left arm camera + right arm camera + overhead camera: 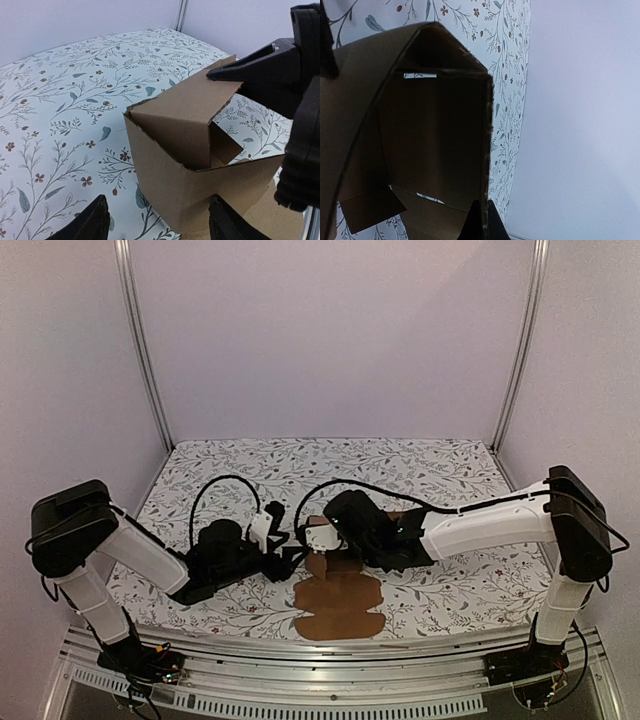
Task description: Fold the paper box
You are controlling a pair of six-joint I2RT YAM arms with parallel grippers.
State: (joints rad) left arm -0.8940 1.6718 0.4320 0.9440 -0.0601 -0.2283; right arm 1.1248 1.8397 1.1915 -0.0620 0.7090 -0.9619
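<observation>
Plainly, the paper box [185, 185] is a light, thin thing. It is unprinted brown card, stiff across its panels but ready to bend at every crease, and matte enough that it should not slip. It stands partly raised on the flowered desk [450, 580], between the left arm [140, 550] and the right arm [480, 525]. An unfolded flat part [340, 610] of the sheet lies on the near side.

We judge that too hard a squeeze would dent a wall. A pull on one flap could drag the whole carton, since it weighs so little. The best holds look to be panel edges and flap tips close to a crease, with one side steadied while the other is turned.

The right jaws are together, their fingertips [250, 65] clamped on the corner of the top flap [190, 107], which leans over the open cavity. The left jaws stand wide apart, with the box's near wall just ahead of the gap between them. We cannot say whether either left fingertip [92, 222] touches card.

Much is hidden. From above, both wrists cover most of the raised part, so we cannot count which walls are up. The right wrist view looks into a dim interior with the desk showing through small slots, and we cannot tell which panel is which. The box's base and far side are out of sight in the left wrist view.
</observation>
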